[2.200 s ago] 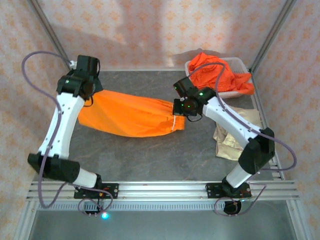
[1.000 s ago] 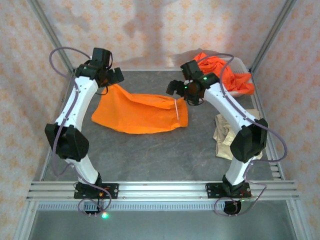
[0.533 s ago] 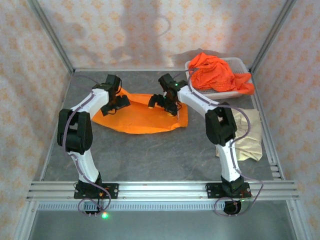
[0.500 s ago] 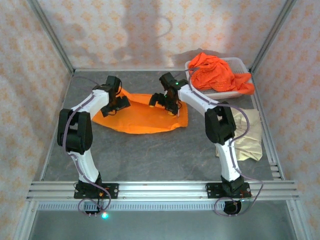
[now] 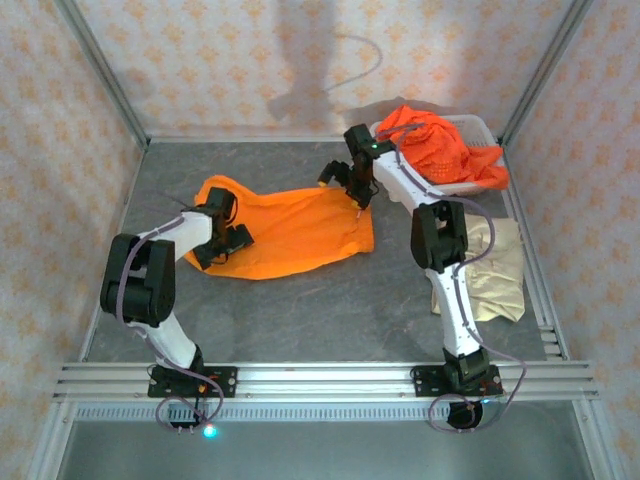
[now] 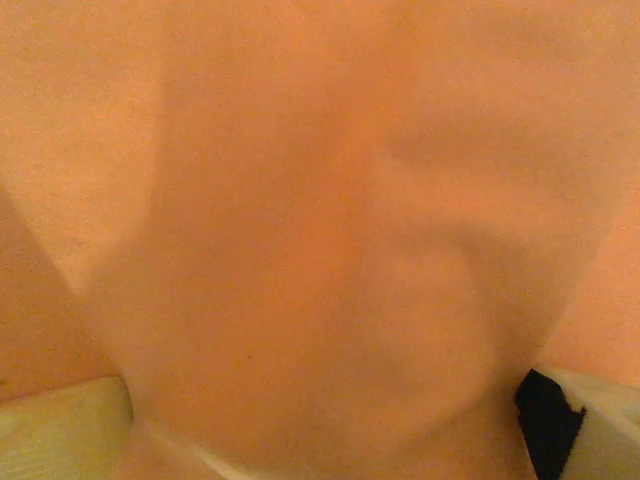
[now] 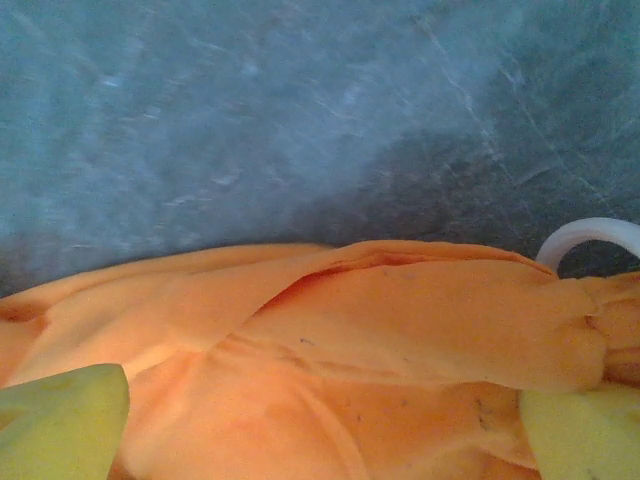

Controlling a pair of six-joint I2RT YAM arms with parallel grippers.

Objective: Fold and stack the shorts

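Orange shorts (image 5: 290, 230) spread mid-frame on table (image 5: 300, 312), apparently unfolded; left jaws and right jaws both apart at its ends. Orange heap (image 5: 435, 140) in basket (image 5: 460, 187) upper right, beige pair (image 5: 500, 272) at right: nothing stacked.

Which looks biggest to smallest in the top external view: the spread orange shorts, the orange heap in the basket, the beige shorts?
1. Bright orange cloth shorts spread flat: largest.
2-3. Crumpled orange cloth heap in the white mesh basket and beige cloth shorts: look alike; the right arm covers part of the beige pair.
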